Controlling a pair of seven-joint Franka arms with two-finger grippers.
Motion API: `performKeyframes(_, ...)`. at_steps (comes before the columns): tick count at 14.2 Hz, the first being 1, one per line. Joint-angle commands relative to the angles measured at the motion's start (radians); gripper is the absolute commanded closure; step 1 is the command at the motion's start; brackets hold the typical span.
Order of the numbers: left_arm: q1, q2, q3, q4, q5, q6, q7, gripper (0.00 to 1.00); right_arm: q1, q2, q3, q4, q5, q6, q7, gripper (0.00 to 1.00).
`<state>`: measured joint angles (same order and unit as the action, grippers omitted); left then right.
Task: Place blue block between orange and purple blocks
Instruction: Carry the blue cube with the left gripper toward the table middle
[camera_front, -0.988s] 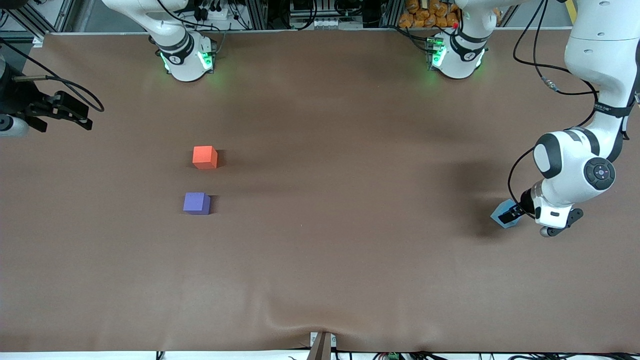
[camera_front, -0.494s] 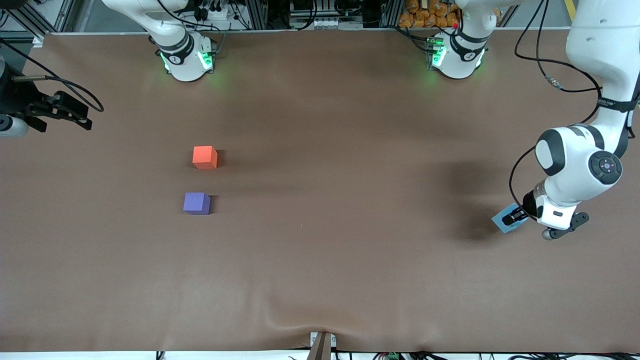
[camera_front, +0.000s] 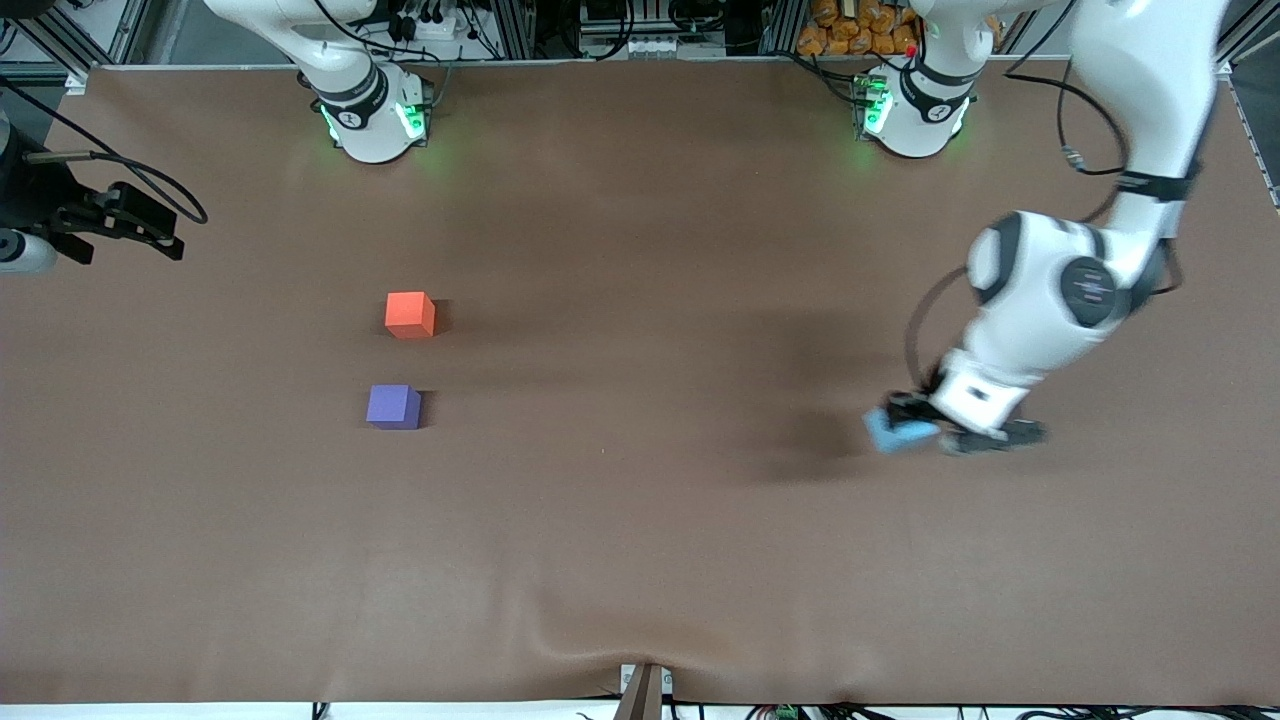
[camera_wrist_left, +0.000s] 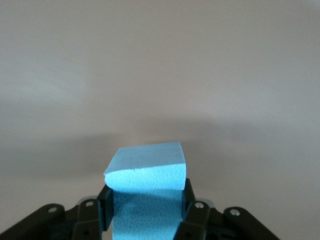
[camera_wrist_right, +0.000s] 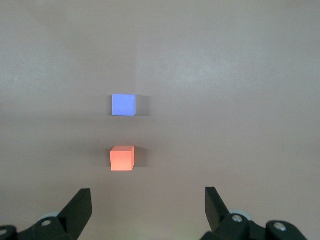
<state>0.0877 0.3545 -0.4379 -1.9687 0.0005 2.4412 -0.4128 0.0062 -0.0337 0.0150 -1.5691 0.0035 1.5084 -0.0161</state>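
Note:
My left gripper (camera_front: 905, 428) is shut on the light blue block (camera_front: 888, 433) and holds it above the brown table toward the left arm's end. In the left wrist view the blue block (camera_wrist_left: 146, 190) sits clamped between the black fingers (camera_wrist_left: 192, 200). The orange block (camera_front: 410, 314) and the purple block (camera_front: 393, 407) rest on the table toward the right arm's end, the purple one nearer the front camera, with a gap between them. My right gripper (camera_front: 150, 232) waits open at the table's edge; its view shows the orange block (camera_wrist_right: 122, 158) and the purple block (camera_wrist_right: 124, 105).
The brown mat (camera_front: 640, 520) covers the whole table, with a slight wrinkle at its front edge. Both arm bases (camera_front: 375, 115) stand along the table's back edge.
My left gripper has lifted the blue block off the table and carried it toward the middle, in the direction of the right arm's end. The right arm has not moved.

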Motion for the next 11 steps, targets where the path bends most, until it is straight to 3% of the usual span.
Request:
performKeyframes(1,-0.148,-0.005,-0.03,-0.004,-0.001,-0.018,-0.092,0.46,-0.029,-0.028,0.016,-0.025,0.018,-0.002,-0.011,0.0)
performKeyframes(4,-0.331,0.085,-0.025,0.063,0.051,-0.018,-0.275,0.46,-0.028,-0.028,0.016,-0.025,0.018,-0.005,-0.012,0.0)
performKeyframes(9,-0.567,0.3,-0.007,0.275,0.295,-0.036,-0.653,0.45,-0.026,-0.028,0.016,-0.025,0.018,-0.004,-0.01,0.0)
performKeyframes(11,-0.67,0.36,0.056,0.368,0.322,-0.066,-0.695,0.39,-0.025,-0.028,0.016,-0.025,0.018,-0.004,-0.01,0.0)
